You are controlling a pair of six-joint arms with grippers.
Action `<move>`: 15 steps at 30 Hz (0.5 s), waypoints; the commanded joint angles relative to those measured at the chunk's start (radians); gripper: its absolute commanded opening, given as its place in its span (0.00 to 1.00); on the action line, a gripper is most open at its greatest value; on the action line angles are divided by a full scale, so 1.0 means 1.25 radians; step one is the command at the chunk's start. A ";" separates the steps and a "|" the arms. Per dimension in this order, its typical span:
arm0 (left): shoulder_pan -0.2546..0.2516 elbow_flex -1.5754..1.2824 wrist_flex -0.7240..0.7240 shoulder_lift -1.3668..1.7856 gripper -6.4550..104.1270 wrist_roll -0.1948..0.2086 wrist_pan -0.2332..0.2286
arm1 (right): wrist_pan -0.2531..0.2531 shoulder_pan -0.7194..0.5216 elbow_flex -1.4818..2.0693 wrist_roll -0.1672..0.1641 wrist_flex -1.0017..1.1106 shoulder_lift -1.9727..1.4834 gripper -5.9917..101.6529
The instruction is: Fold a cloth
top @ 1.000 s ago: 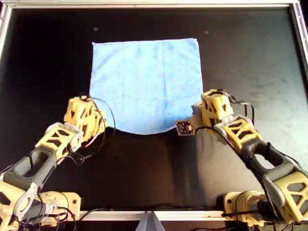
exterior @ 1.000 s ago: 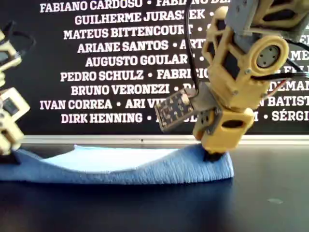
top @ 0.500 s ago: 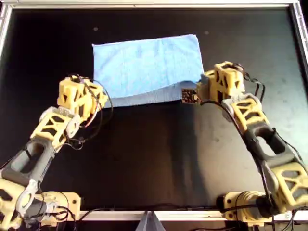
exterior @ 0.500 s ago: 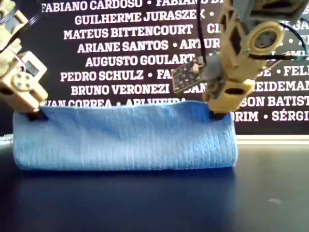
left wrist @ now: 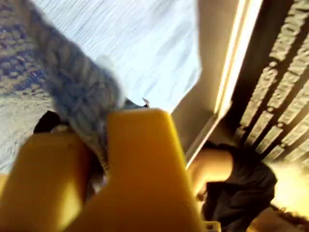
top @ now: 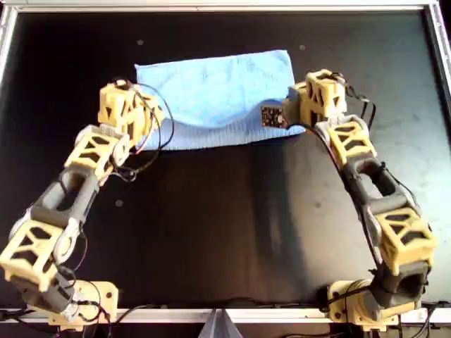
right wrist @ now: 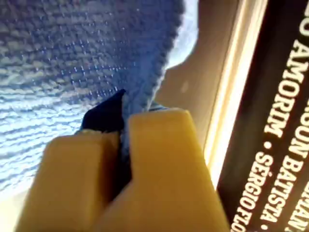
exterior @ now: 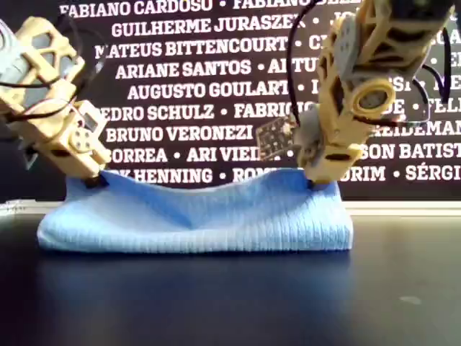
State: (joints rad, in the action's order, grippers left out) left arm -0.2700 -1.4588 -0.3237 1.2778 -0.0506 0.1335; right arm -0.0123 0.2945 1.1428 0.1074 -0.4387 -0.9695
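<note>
— Where do we have the cloth (top: 211, 91)?

— On the far part of the black table (top: 225, 232), close to the metal rail (top: 211, 7). It is doubled over. The rounded fold lies on the table towards the exterior camera, and the upper layer is held up at its two ends.

— And what holds it?

— My first gripper (left wrist: 99, 142) is closed on a bunched corner of the cloth, with blue fabric squeezed between its yellow fingers (left wrist: 140, 145). My second gripper (right wrist: 123, 140) is clamped on another corner in the same way. The overhead view shows one arm at each end of the lifted edge, but we cannot match either arm to its wrist view with confidence.

— Why hold it at the corners?

— We judge that this keeps the edge spread to its full width, so the upper layer will lie square over the lower one. The edge sags in the middle in the exterior view, in front of the banner of names (exterior: 187, 72), so there is some slack between the grips.

— Why keep it raised?

— Thin, soft fabric would drag and wrinkle if it were slid. Lifted, it can drape. We think the fold is about half made, and the held edge has yet to be laid down on the far edge.

— What could go wrong?

— If one end lowers unevenly, the top layer could lie skewed.
</note>
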 commanded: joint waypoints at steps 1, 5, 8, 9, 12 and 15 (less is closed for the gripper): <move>0.033 0.131 0.020 -0.022 0.05 -0.002 -0.001 | 0.004 -0.009 -0.155 -0.004 0.032 0.033 0.05; 0.033 0.206 0.020 -0.101 0.05 -0.002 -0.001 | 0.004 -0.009 -0.274 -0.004 0.032 0.142 0.05; 0.033 0.266 0.020 -0.157 0.05 -0.002 -0.001 | 0.004 -0.010 -0.361 -0.004 0.032 0.210 0.05; 0.034 0.287 0.020 -0.175 0.05 -0.002 -0.001 | 0.004 -0.010 -0.390 -0.004 0.032 0.231 0.05; 0.034 0.349 0.020 -0.223 0.05 -0.002 -0.001 | 0.004 -0.010 -0.480 -0.004 0.032 0.290 0.05; 0.034 0.405 0.020 -0.263 0.05 -0.002 -0.001 | 0.004 -0.010 -0.560 -0.004 0.032 0.349 0.05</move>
State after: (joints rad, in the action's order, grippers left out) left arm -0.2485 -1.0723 -0.3237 0.9373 -0.0506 0.1335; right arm -0.0123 0.2838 0.5952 0.1074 -0.4387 -0.5277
